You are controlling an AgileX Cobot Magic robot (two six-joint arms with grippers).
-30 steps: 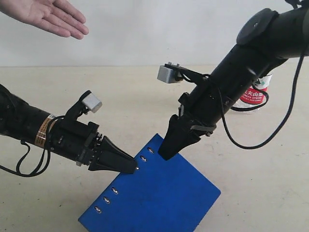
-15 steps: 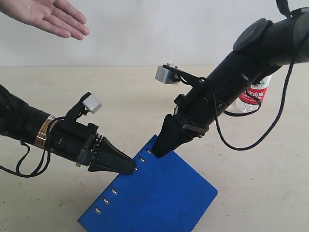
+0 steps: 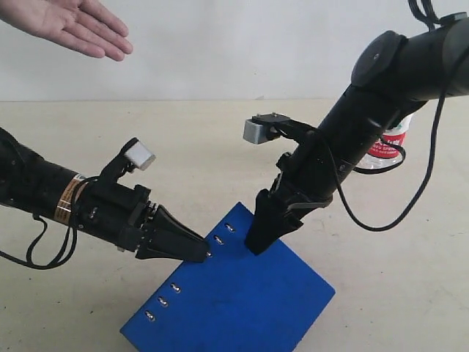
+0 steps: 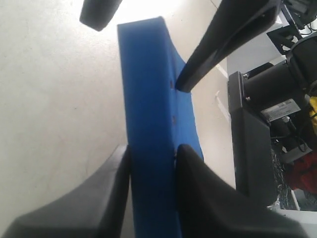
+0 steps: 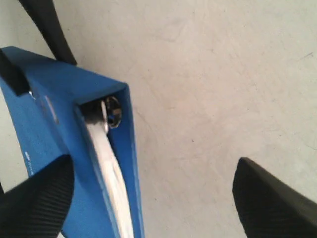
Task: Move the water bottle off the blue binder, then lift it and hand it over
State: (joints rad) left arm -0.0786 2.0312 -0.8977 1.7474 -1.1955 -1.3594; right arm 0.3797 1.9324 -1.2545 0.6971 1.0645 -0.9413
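The blue binder (image 3: 249, 301) is tilted up off the table, spine edge highest. My left gripper (image 3: 204, 254) is shut on that spine; in the left wrist view the blue binder (image 4: 148, 124) fills the gap between the jaws of the left gripper (image 4: 152, 148). My right gripper (image 3: 258, 246) hangs at the binder's upper corner with its jaws wide open. In the right wrist view the blue binder (image 5: 54, 114) shows its white pages beside one finger of the right gripper (image 5: 153, 196). The water bottle (image 3: 392, 143) stands on the table at the back right, mostly hidden by the right arm.
An open human hand (image 3: 69, 26), palm up, reaches in at the upper left, above the left arm. The beige table (image 3: 183, 147) runs back to a pale wall. A black cable (image 3: 381, 213) loops from the right arm.
My right gripper has opened wide and let go of the binder's corner, shifting slightly right. The left gripper keeps its hold on the spine.
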